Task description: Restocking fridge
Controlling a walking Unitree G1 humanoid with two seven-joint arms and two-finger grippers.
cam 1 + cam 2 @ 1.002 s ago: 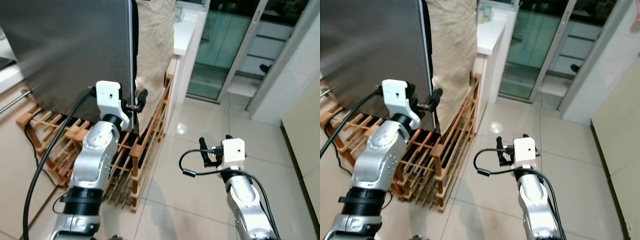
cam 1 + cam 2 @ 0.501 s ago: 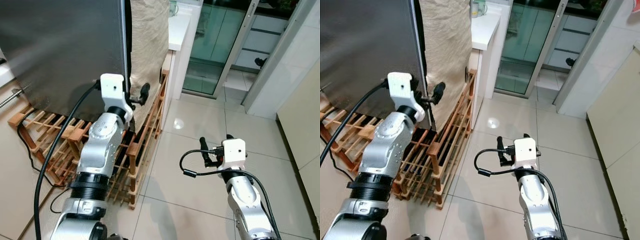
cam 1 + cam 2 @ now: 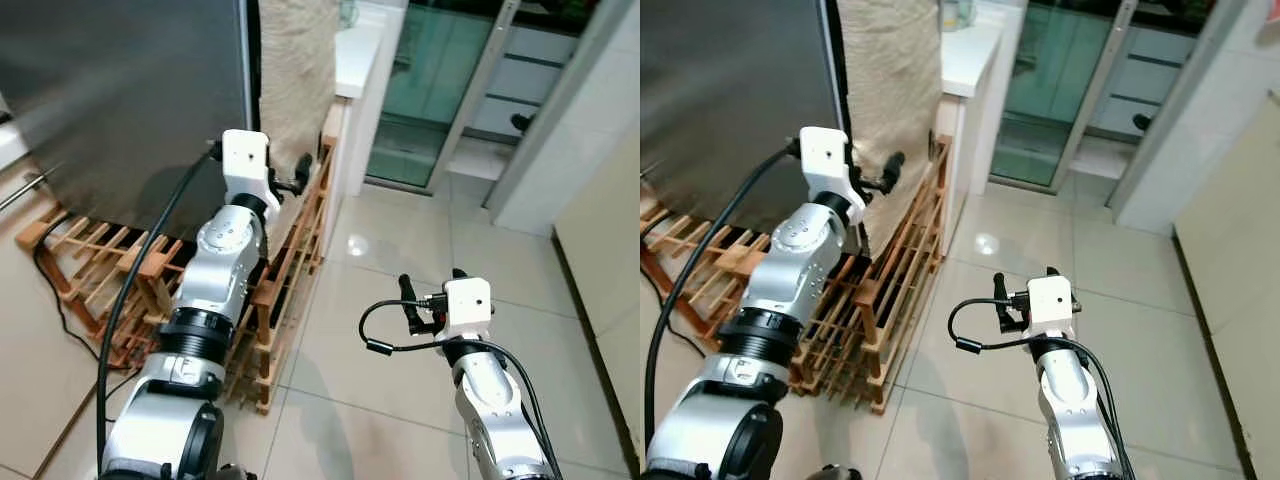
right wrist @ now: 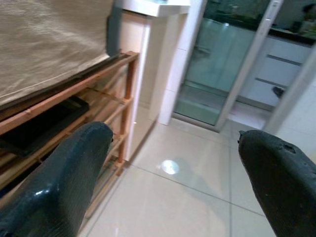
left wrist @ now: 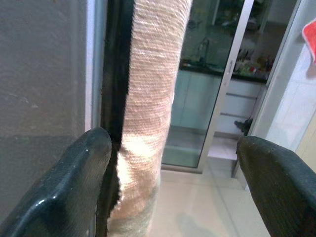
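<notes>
Tiled kitchen floor (image 3: 400,250); left pincer (image 3: 300,180) wide by fridge door (image 3: 130,90) edge; right pincer (image 3: 430,290) wide, empty.

The fridge door (image 3: 130,100) is cut off at the top edge, its interior hidden.

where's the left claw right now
The left claw is raised at the fridge door edge, beside the beige cloth, above the wooden rack.
</notes>
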